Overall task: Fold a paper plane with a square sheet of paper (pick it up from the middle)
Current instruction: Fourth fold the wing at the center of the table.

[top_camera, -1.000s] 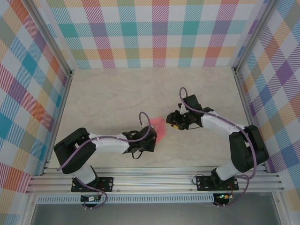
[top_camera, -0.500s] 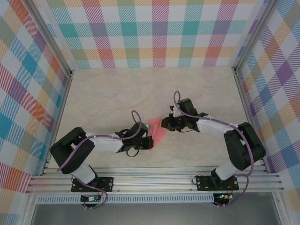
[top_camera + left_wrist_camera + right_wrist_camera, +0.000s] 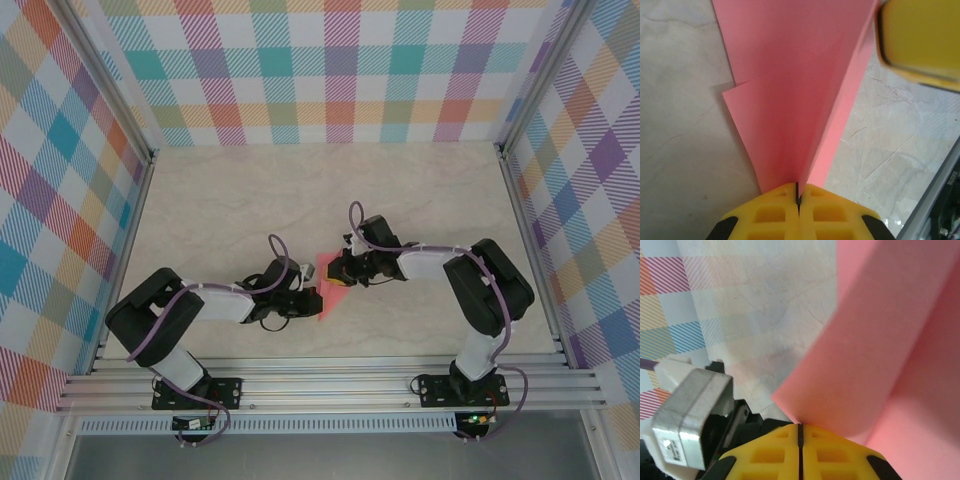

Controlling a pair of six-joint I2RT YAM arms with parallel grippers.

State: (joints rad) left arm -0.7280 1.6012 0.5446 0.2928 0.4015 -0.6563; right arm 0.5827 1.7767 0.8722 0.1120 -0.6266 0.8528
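Note:
The square sheet of paper (image 3: 327, 284) is folded into a narrow salmon-pink wedge and lies between both grippers near the table's middle. My left gripper (image 3: 311, 300) comes at it from the left. In the left wrist view its yellow jaws (image 3: 798, 192) are shut on the paper's (image 3: 790, 100) narrow creased end, with two layers fanning away. My right gripper (image 3: 337, 273) reaches in from the right. Its jaws (image 3: 800, 430) are pressed shut where a curled edge of the paper (image 3: 890, 350) meets their tip. One right fingertip (image 3: 920, 45) shows beyond the paper.
The pale marbled table (image 3: 230, 210) is ringed by plaid walls (image 3: 340, 70). An aluminium rail (image 3: 330, 385) runs along the near edge, also at the corner of the left wrist view as the rail (image 3: 940, 200). The left arm's grey camera housing (image 3: 687, 415) sits close beside my right jaws.
My right gripper has shut on the paper and its arm has stretched further left. The left arm has drawn back slightly left, and the paper has shifted left and nearer with both.

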